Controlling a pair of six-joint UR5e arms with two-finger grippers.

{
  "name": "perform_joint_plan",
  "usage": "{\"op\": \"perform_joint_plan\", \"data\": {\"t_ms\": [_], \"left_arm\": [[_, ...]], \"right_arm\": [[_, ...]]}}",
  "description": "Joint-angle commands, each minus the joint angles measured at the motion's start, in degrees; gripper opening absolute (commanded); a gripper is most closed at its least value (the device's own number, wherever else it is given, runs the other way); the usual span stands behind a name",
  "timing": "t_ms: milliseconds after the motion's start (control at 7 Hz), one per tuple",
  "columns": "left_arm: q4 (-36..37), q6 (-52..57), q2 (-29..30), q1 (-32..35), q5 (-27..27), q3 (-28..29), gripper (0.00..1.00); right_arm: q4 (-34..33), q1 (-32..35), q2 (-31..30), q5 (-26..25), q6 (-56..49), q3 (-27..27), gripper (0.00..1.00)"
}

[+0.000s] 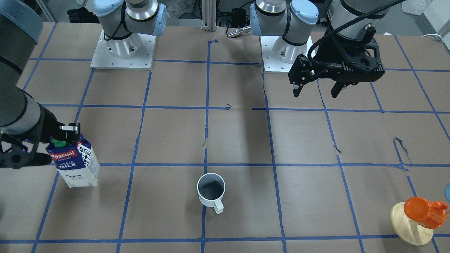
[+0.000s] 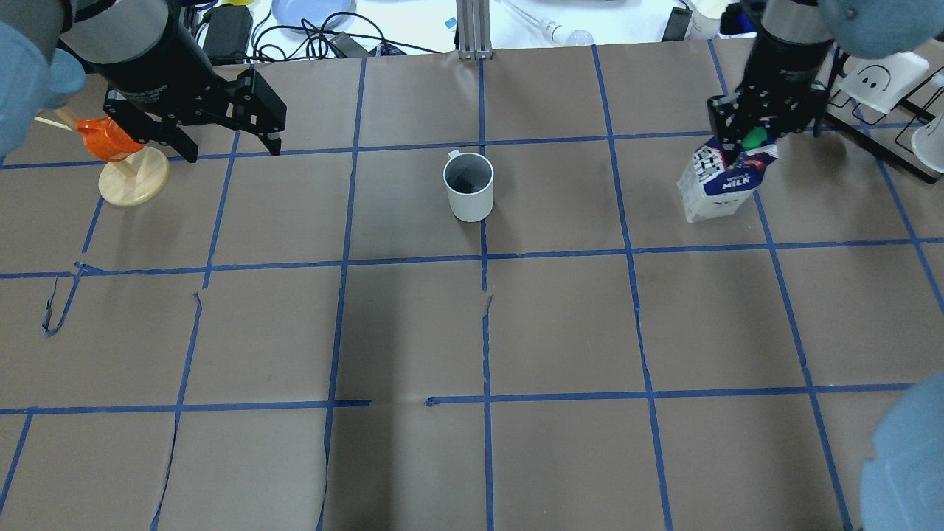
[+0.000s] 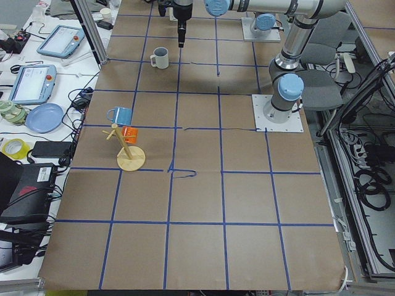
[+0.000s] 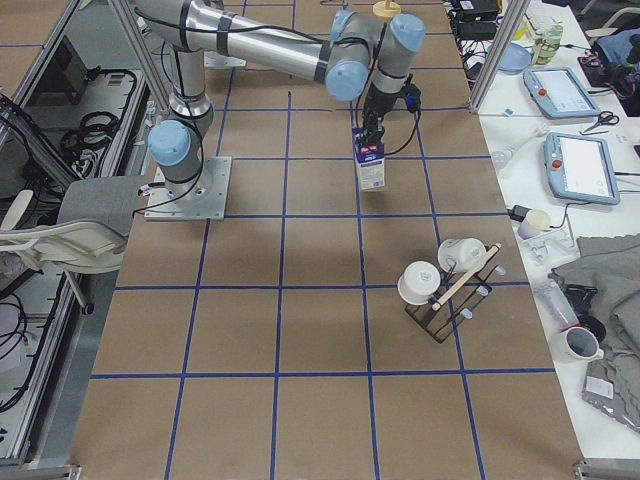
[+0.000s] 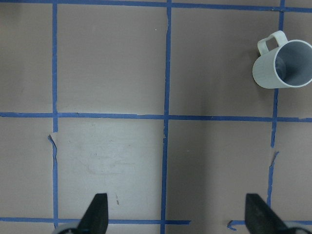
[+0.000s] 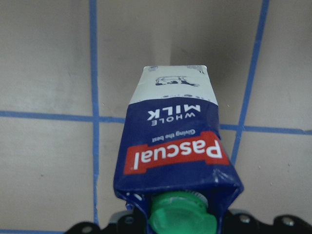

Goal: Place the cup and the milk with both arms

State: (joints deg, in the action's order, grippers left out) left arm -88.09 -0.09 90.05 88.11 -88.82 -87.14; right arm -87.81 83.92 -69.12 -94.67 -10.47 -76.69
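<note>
Small white mug with dark grey inside (image 1: pixel 211 189): upright, free, middle of desk (image 1: pixel 246 140) toward operators' edge, handle pointing at that edge; looks placed. Navy-blue gable-top milk carton (image 1: pixel 75 163): near robot's-right end, long axis near-vertical, capped top tilted toward that end, pinched by right gripper (image 1: pixel 66 135); release likely remains. Left gripper (image 1: pixel 316 92): spread, empty, hovering.

The milk carton (image 6: pixel 170 141) hides the right gripper's (image 2: pixel 752 134) fingertips in its wrist view; the other wrist view crops the left gripper (image 5: pixel 176 217) to two fingertips.
</note>
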Motion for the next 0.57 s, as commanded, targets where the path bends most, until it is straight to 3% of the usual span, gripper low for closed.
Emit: {"op": "perform_joint_plan", "data": {"t_ms": [0, 286, 429], "left_arm": [[-0.07, 0.0, 0.13, -0.04, -0.04, 0.39, 1.0], [-0.07, 0.0, 0.13, -0.04, -0.04, 0.3, 1.0], [-0.07, 0.0, 0.13, -0.04, -0.04, 0.3, 1.0]], "right_arm": [[1.33, 8.15, 7.14, 3.41, 12.24, 8.12, 0.21], [0.37, 12.21, 8.38, 9.91, 21.59, 8.22, 0.21], [-0.07, 13.79, 8.82, 10.47, 24.24, 7.96, 0.21]]}}
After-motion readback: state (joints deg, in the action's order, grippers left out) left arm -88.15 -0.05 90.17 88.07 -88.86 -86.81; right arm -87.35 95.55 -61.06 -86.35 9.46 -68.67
